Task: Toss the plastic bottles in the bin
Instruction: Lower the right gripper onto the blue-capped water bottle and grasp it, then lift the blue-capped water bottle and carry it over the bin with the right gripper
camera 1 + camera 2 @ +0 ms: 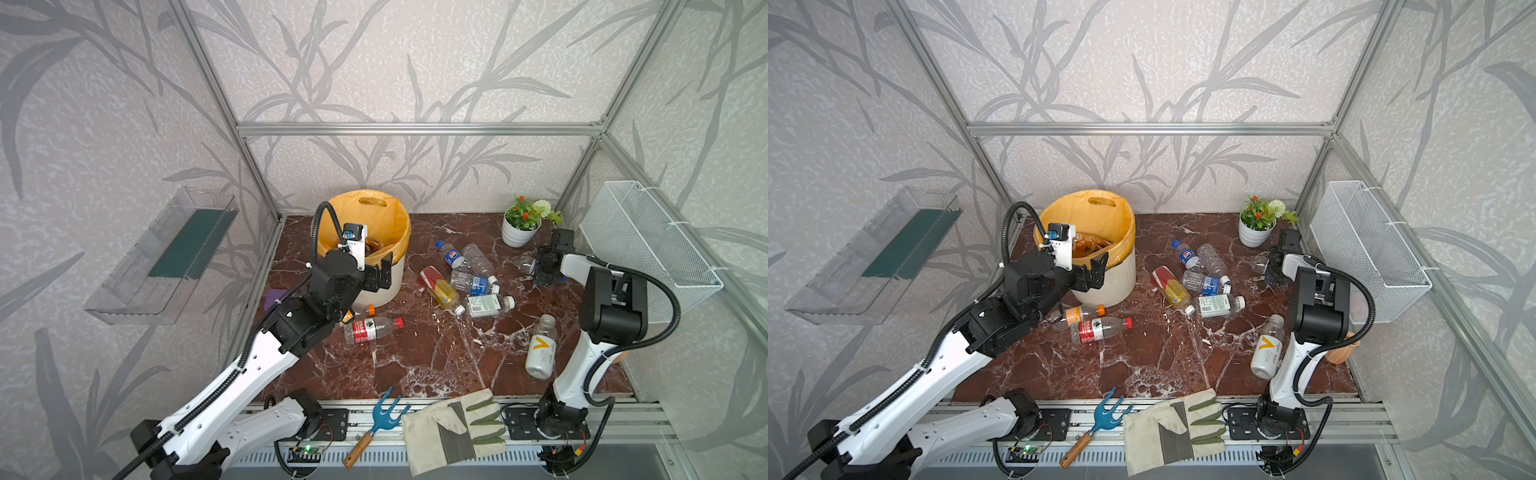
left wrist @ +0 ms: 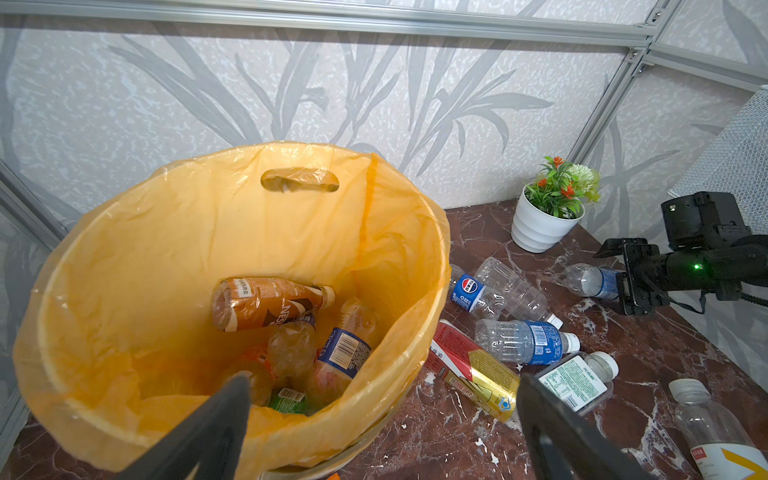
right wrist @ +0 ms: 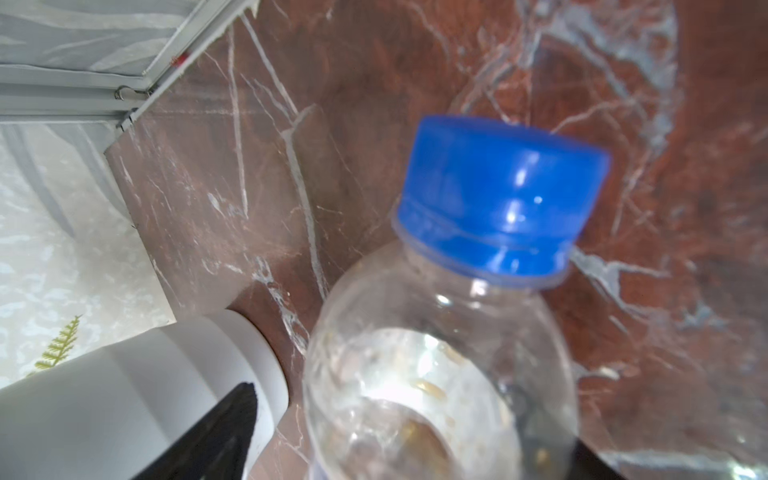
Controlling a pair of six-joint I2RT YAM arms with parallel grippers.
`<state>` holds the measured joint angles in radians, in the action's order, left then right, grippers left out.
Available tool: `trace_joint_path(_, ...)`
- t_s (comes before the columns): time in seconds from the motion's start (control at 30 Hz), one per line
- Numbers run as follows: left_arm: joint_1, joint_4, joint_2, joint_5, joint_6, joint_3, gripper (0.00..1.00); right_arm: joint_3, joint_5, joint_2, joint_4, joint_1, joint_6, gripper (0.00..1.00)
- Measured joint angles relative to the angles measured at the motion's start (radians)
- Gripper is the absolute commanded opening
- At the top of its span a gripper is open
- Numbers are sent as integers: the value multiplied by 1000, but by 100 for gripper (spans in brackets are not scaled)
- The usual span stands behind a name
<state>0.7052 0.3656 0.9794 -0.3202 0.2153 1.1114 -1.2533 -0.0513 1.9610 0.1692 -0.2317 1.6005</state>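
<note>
Bottle pick, right arm. Clear blue-capped bottle (image 2: 588, 280) lies flat on the bench (image 1: 415, 353) near the flower pot (image 1: 517, 237), well apart from the bin (image 1: 376, 298). Right pincer (image 2: 619, 280) straddles its shoulder. The long axis runs out ahead of the jaws, cap pointing away. In the right wrist view one finger stands clear of the plastic, so I judge it spread, nothing pinched yet. Left pincer (image 1: 384, 272) hangs spread and empty at the bin rim.

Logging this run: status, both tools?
Left tool open, empty, at bin rim. Right tool astride blue-capped bottle, not clamped. White flower pot close beside it.
</note>
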Motion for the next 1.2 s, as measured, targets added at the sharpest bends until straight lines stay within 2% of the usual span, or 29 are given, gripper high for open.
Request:
trace_joint_path(0.1, 0, 1, -3, -4, -6, -3, 99, 4, 10, 2, 0, 0, -6, 80)
trace_joint_path(0.2, 0, 1, -8, -10, -13, -3, 99, 19, 22, 0, -10, 0, -28, 71)
trace_joint_path(0.47, 0, 1, -43, -30, -22, -15, 99, 165, 62, -82, -98, 4, -89, 62)
trace_joint_path(0.8, 0, 1, -86, -26, -21, -18, 99, 319, 137, -198, -151, 10, -173, 57)
trace_joint_path(1.2, 0, 0, -94, -19, -11, -18, 99, 484, 218, -508, -154, 12, -276, 57)
